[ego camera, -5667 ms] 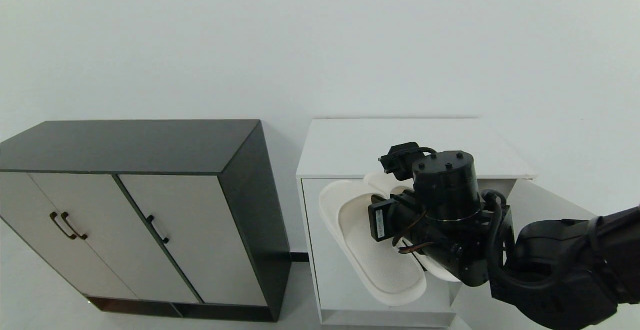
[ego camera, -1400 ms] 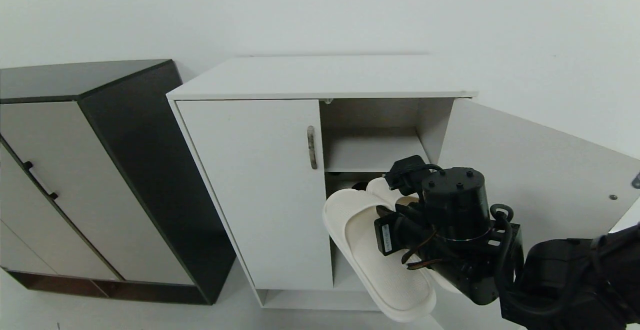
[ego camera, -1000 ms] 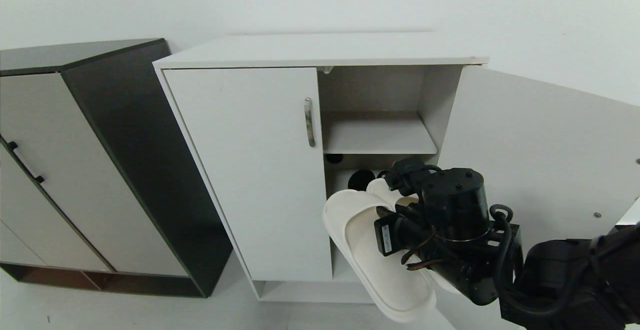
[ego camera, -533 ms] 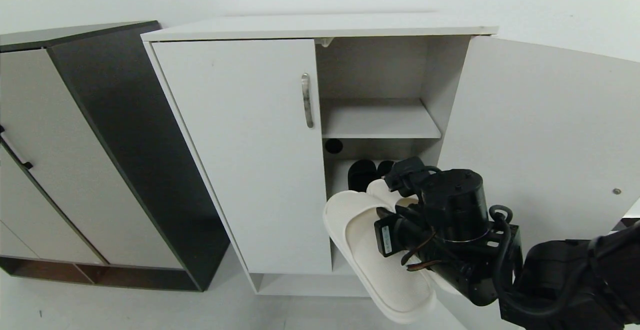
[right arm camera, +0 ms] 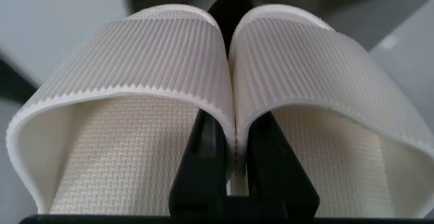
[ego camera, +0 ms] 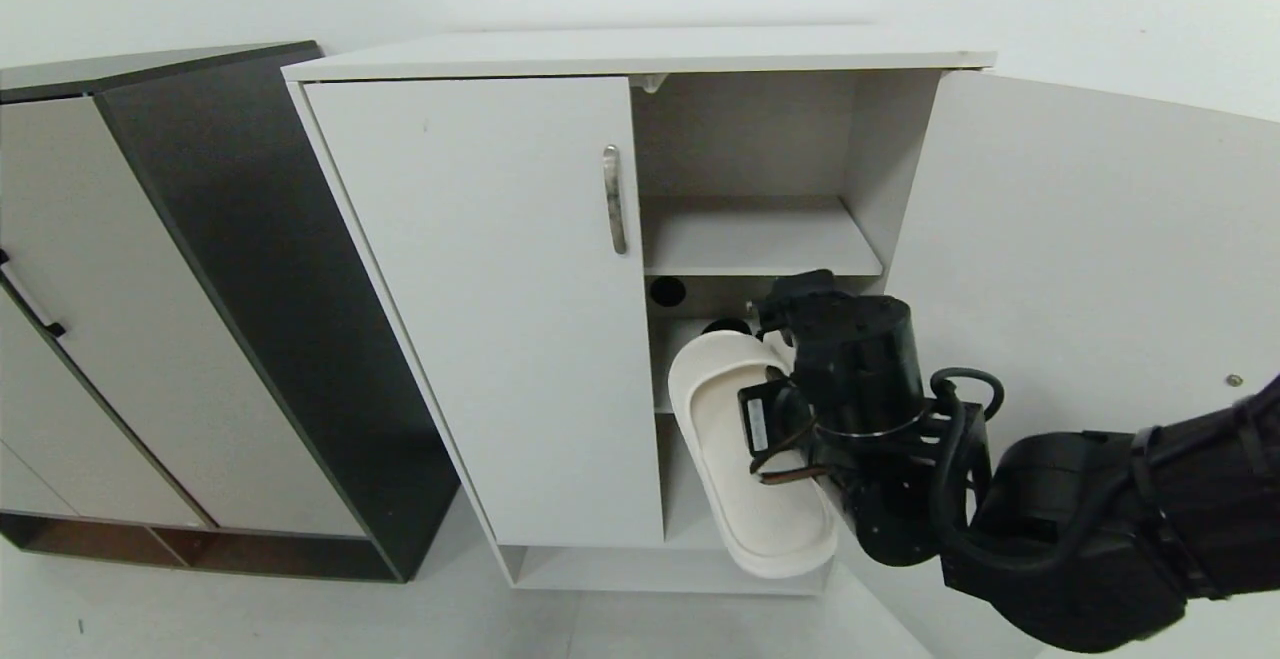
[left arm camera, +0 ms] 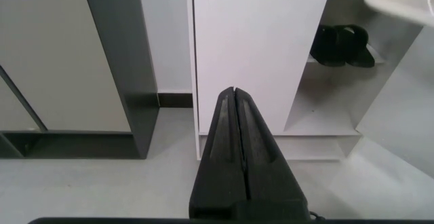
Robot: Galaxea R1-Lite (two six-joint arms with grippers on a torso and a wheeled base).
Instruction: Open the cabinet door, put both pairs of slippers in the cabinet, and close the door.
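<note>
The white cabinet (ego camera: pixel 640 44) stands with its right door (ego camera: pixel 1080 259) swung open and its left door (ego camera: pixel 490 309) closed. My right gripper (right arm camera: pixel 234 159) is shut on the pair of white slippers (ego camera: pixel 745 449), pinching their inner edges together, at the cabinet's open right side in front of the middle shelf. A pair of black slippers (left arm camera: pixel 342 45) lies on that middle shelf, largely hidden behind the white pair (right arm camera: pixel 224 81) in the head view. My left gripper (left arm camera: pixel 234 115) is shut and holds nothing, low over the floor in front of the cabinet.
A dark cabinet (ego camera: pixel 180 269) with grey doors stands just left of the white one. The upper shelf (ego camera: pixel 760 239) is bare. The open door stretches out to the right beside my right arm. Grey floor (left arm camera: pixel 88 183) lies in front.
The camera came closer to the cabinet and lower. In the last half second my right gripper carried the white slippers up and forward into the cabinet opening.
</note>
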